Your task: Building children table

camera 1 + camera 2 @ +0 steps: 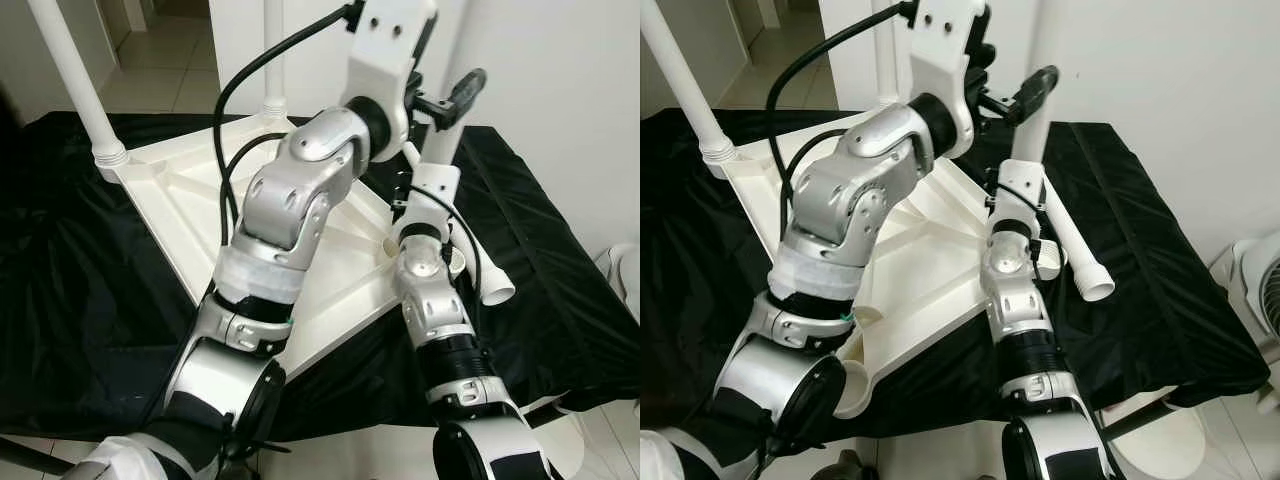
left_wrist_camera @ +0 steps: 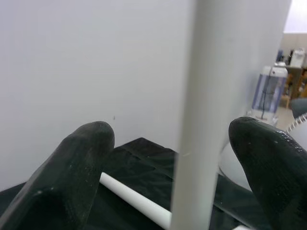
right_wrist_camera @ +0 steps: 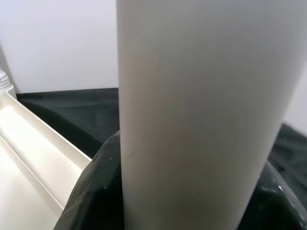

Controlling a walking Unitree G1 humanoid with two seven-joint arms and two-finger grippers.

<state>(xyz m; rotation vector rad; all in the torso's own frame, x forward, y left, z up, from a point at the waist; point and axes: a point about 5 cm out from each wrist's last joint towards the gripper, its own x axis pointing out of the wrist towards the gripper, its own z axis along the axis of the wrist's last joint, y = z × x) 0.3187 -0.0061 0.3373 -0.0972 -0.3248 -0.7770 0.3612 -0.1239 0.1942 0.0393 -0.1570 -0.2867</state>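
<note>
White tabletop [image 1: 200, 215] lies inverted on black cloth [image 1: 70, 290]. Upright table leg [image 2: 201, 115] is held beside its right corner. Right gripper [image 3: 182, 191] is clamped around that leg; left gripper [image 2: 182, 158] straddles it higher, fingers spread, apart from it. Spare leg [image 1: 1075, 250] lies alongside.

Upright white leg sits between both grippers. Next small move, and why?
Probably close the left gripper on the upright white plastic leg: its fingers straddle it with gaps, while the right gripper clamps it lower down.
</note>
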